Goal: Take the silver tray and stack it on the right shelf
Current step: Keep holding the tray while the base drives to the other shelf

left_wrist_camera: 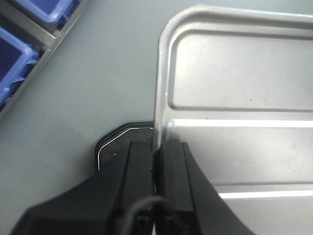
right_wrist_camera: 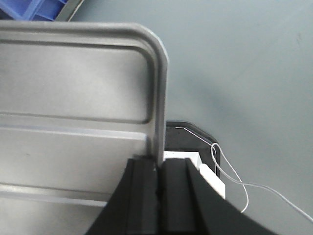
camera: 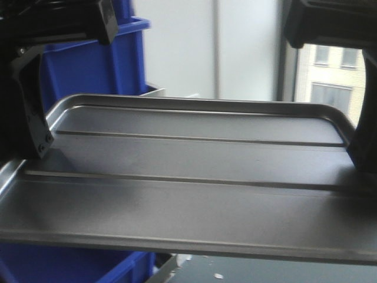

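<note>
One tray [camera: 188, 171], two pincers, two blue bins [left_wrist_camera: 12, 61], one thin white wire [right_wrist_camera: 230, 178].

Left pincer [left_wrist_camera: 159, 152] shut tight on the tray's left edge, one finger on each side of the rim. Right pincer [right_wrist_camera: 159, 164] shut tight on the right edge in the same way. Fingers pressed right against the metal at both grips.

Tray held flat between the two pincers, up in the air, over a plain grey surface [left_wrist_camera: 98, 73]. Shiny and silver, long and wide, with round corners and a low rim all the way round. Two long ridges [camera: 194, 140] across its floor, running from one pincer to the other.

Bins well apart from the left pincer, off on its left side, past the tray's corner. Wire just right of the right pincer, trailing away over the grey.
</note>
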Controlling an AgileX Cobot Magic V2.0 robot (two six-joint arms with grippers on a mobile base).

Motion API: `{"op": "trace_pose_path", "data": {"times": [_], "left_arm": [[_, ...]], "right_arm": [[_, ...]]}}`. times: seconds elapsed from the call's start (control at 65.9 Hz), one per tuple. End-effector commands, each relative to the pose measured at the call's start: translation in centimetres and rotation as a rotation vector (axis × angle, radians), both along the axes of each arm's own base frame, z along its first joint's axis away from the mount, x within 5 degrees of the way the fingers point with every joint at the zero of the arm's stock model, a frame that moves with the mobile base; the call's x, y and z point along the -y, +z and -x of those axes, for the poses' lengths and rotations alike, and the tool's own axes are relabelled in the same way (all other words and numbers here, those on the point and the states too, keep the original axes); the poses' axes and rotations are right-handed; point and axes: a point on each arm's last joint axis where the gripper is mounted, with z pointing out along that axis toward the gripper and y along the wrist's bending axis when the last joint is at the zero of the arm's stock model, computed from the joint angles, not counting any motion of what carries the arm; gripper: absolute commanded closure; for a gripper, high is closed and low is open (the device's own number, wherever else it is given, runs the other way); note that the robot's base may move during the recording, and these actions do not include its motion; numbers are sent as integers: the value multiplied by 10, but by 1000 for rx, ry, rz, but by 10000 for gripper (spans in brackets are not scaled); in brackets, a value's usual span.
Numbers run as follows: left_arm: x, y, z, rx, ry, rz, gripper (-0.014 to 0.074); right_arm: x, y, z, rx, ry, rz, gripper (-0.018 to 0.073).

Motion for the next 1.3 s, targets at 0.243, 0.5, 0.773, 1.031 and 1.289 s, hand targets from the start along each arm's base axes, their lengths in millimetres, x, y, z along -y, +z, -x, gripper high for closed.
{"op": "trace_pose_path", "data": {"times": [0.243,0.5,0.773,1.031,1.289], "left_arm": [[-8,14,0,56,0,-17,696],[-8,14,0,56,0,-17,696],[-8,14,0,54,0,-17,696],[-8,14,0,54,0,-17,696],[-8,14,0,54,0,-17,696]], "right_arm": [[7,11,-1,50,3,31,501],[7,11,-1,50,3,31,501],[7,11,-1,50,3,31,501],[7,11,-1,50,3,31,501],[7,11,-1,50,3,31,501]]}}
